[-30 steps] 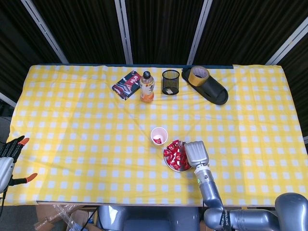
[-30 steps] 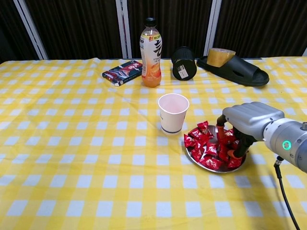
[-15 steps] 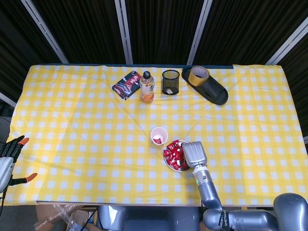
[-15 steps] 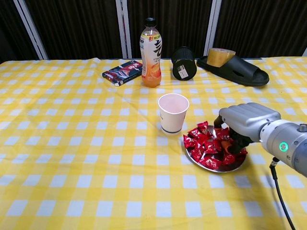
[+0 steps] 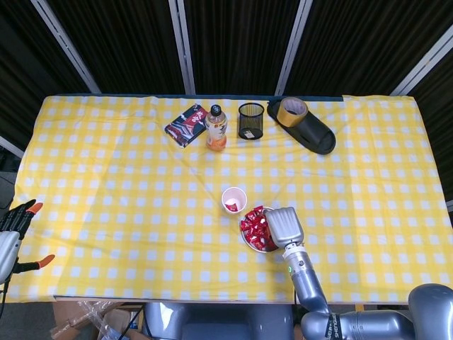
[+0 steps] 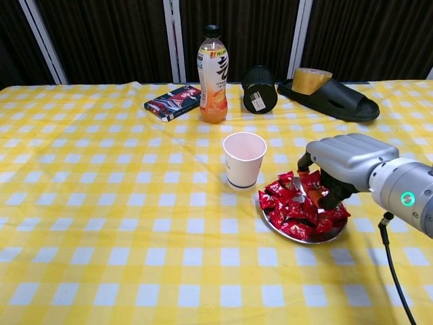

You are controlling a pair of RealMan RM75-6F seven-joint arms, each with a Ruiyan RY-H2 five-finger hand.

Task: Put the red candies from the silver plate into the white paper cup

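The right hand [image 6: 338, 166] is pinching one red foil-wrapped candy [image 6: 312, 181] just above the round silver plate [image 6: 336, 233] beside the white paper cup [image 6: 243, 159] — light, crinkly, slippery, probably best taken by the wrapper's middle. The orange drink bottle's [image 6: 213, 76] label is showing unreadable characters; the left hand [image 5: 15, 234] is idling apart.

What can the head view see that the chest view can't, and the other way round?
Only the head view shows the left robot hand at the table's edge, and a red candy inside the white paper cup. Only the chest view shows a red candy pinched under the right robot hand, lifted above the pile. Both share the silver plate, bottle, black mesh cup and slipper.
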